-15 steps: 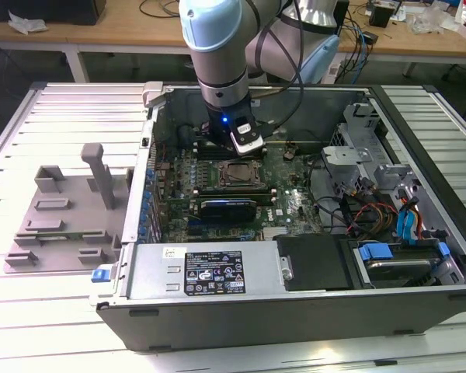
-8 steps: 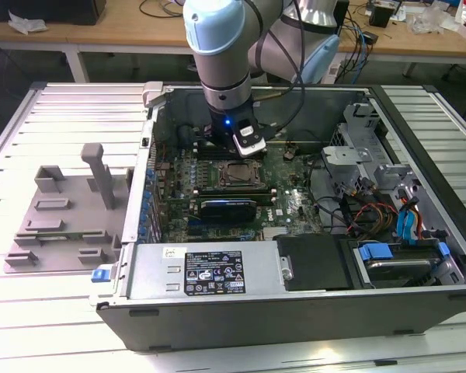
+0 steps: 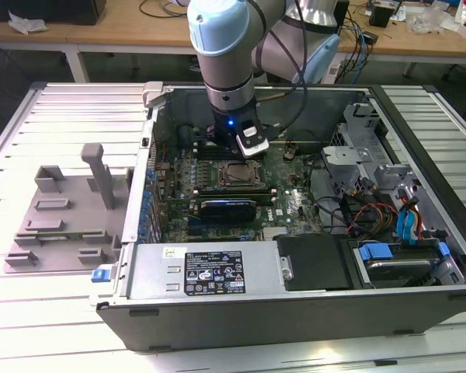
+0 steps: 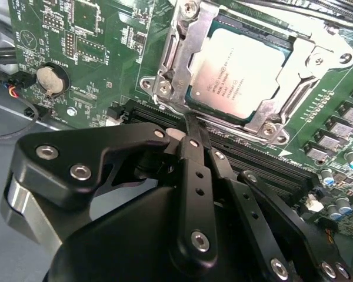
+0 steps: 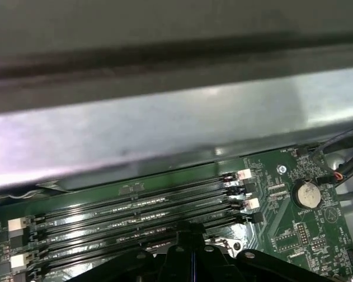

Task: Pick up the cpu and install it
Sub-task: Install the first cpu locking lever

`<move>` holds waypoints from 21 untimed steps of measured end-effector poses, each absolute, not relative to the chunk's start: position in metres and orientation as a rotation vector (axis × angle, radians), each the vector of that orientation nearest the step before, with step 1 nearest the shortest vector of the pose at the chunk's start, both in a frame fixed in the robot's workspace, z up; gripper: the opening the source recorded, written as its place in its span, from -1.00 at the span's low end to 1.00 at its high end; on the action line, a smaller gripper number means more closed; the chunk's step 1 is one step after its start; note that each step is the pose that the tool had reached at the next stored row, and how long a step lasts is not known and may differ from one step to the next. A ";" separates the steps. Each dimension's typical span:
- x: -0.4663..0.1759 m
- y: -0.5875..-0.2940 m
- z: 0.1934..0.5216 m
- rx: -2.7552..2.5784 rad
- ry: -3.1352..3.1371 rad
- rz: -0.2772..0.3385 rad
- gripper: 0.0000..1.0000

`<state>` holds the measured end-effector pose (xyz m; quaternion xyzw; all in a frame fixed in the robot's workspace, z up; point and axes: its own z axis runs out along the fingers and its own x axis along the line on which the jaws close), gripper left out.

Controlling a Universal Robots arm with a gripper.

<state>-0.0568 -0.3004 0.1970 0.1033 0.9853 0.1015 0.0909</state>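
Inside the open case [image 3: 419, 202], the arm [image 3: 229, 47] stands over the motherboard [image 3: 295, 206], with the gripper [image 4: 185, 123] low beside the socket [image 4: 165, 88].

1. CPU position. The cpu [image 4: 241, 73] lies flat in the socket, silver top up, level with the frame in the second wrist view. In the exterior view it shows as a pale square [image 3: 234, 174] just below the wrist.

2. Gripper state. In the second wrist view the fingers [image 4: 191, 153] appear drawn together into a single narrow black bar. Nothing is seen between them. The tips end at the edge of the socket frame, beside the cpu and not on it; actual contact with the frame cannot be confirmed.

3. Surroundings. The memory slots [image 5: 135, 214] run just beside the socket. The coin cell [image 4: 50, 79] sits further out on the board. The grey tray [image 3: 62, 214] rests outside the case, at the exterior view's left, carrying no chip.

4. Progress. Judged from these views, pickup and placement are done: the cpu is seated and released. Whether the retaining bracket is latched cannot be determined.
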 end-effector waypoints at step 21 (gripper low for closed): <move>-0.061 -0.313 0.210 0.298 2.930 0.216 -0.79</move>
